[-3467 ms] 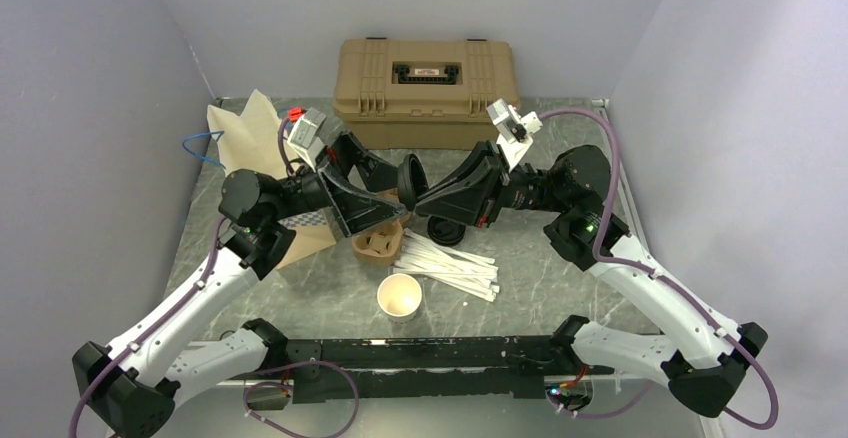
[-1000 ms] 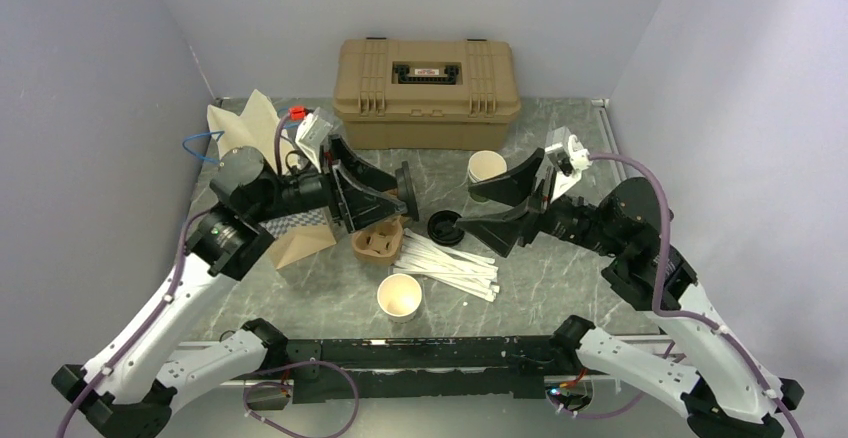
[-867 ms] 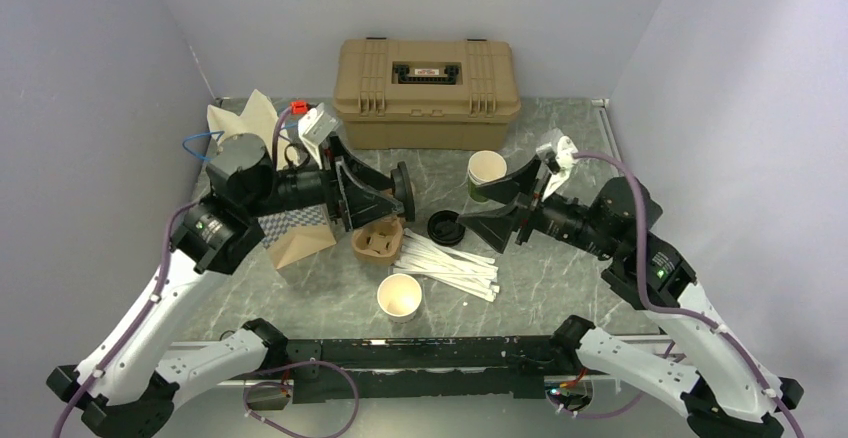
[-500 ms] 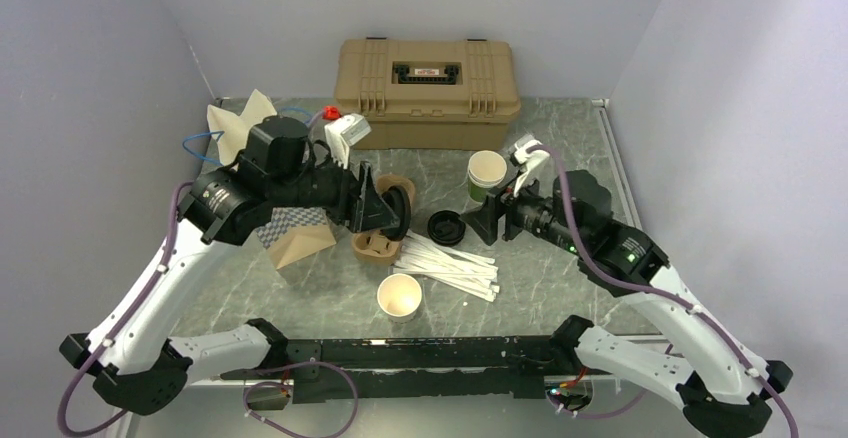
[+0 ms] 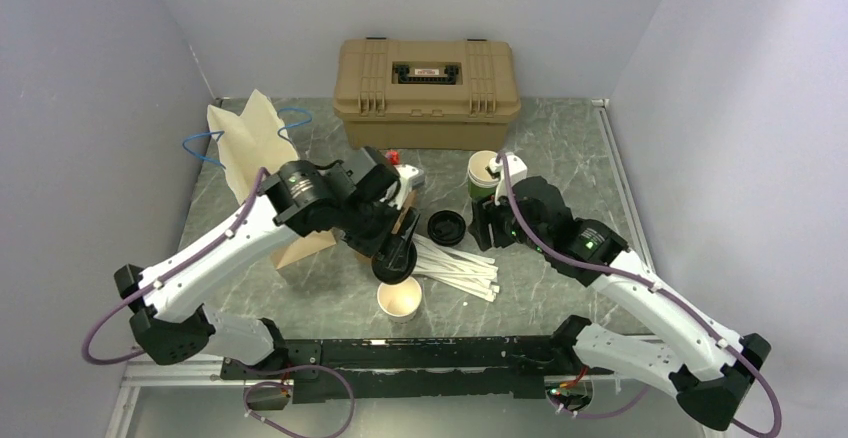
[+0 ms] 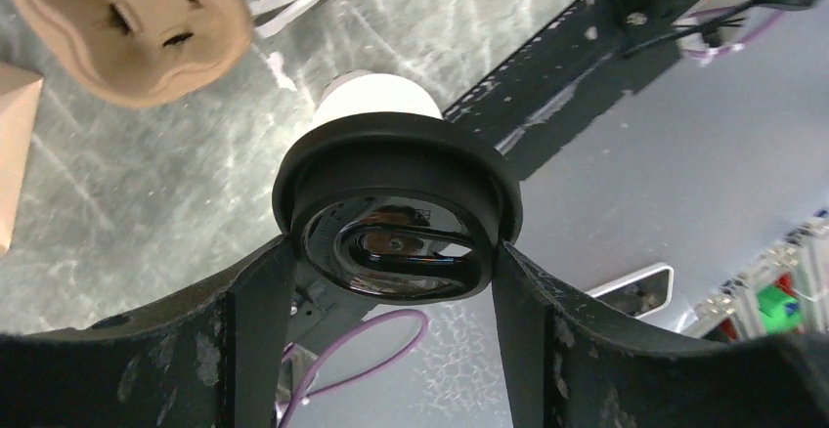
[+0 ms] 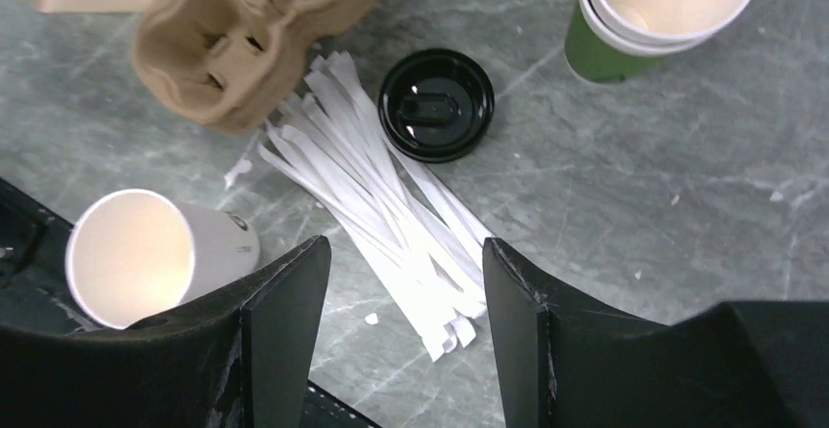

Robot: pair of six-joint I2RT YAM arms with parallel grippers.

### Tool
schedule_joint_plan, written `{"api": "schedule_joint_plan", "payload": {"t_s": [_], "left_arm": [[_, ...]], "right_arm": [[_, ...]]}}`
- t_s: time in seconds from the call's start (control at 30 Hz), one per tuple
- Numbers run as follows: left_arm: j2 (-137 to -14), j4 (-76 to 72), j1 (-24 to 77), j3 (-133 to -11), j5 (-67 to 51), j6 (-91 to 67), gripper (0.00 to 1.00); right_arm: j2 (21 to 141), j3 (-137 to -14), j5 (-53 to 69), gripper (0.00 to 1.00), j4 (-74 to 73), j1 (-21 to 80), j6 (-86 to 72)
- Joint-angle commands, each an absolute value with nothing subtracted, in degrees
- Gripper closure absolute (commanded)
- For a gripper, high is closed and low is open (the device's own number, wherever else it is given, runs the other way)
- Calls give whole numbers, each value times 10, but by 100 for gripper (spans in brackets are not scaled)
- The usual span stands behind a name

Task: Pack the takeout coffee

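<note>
The takeout coffee's cup (image 5: 400, 299), pale paper with dark lettering on its side (image 7: 230, 237), stands open near the table's front. My left gripper (image 5: 393, 258) is shut on a round black lid (image 6: 396, 184), one finger on each side of its rim. It holds the lid just above and slightly behind the cup, whose white rim (image 6: 376, 106) shows past the lid. My right gripper (image 5: 487, 226) hangs open and empty (image 7: 406, 252) over the white stirrers (image 7: 391, 203), beside the green cup (image 5: 486, 173).
A loose black lid (image 7: 436, 104) lies between the stirrers and the green cup (image 7: 665, 8). A brown pulp cup carrier (image 7: 254, 27) sits behind the cup. A kraft paper bag (image 5: 250, 143) stands back left, and a tan toolbox (image 5: 427, 78) is at the back.
My left gripper closed on the lid and brought it down to above the open cup. My right arm dropped low beside the green cup, and its jaws widened a lot.
</note>
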State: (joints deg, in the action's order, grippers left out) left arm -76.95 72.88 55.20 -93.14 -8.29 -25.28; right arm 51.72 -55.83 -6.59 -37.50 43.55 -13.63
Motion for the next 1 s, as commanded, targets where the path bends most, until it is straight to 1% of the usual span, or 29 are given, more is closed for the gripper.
{"api": "schedule_joint_plan", "payload": {"t_s": [0.0, 0.2, 0.43, 0.83, 0.97], "left_arm": [[-789, 772, 585, -945, 11, -293, 53], [-813, 755, 616, -906, 26, -318, 53], [-848, 727, 637, -874, 29, -333, 54], [-901, 722, 642, -862, 30, -324, 53], [-902, 719, 642, -851, 23, -325, 51]], "right_arm": [[529, -543, -119, 38, -383, 441, -158], [535, -526, -114, 38, -374, 445, -169], [555, -511, -159, 39, -381, 445, -202], [552, -496, -183, 39, -388, 445, -229], [547, -492, -183, 38, -388, 445, -230]]}}
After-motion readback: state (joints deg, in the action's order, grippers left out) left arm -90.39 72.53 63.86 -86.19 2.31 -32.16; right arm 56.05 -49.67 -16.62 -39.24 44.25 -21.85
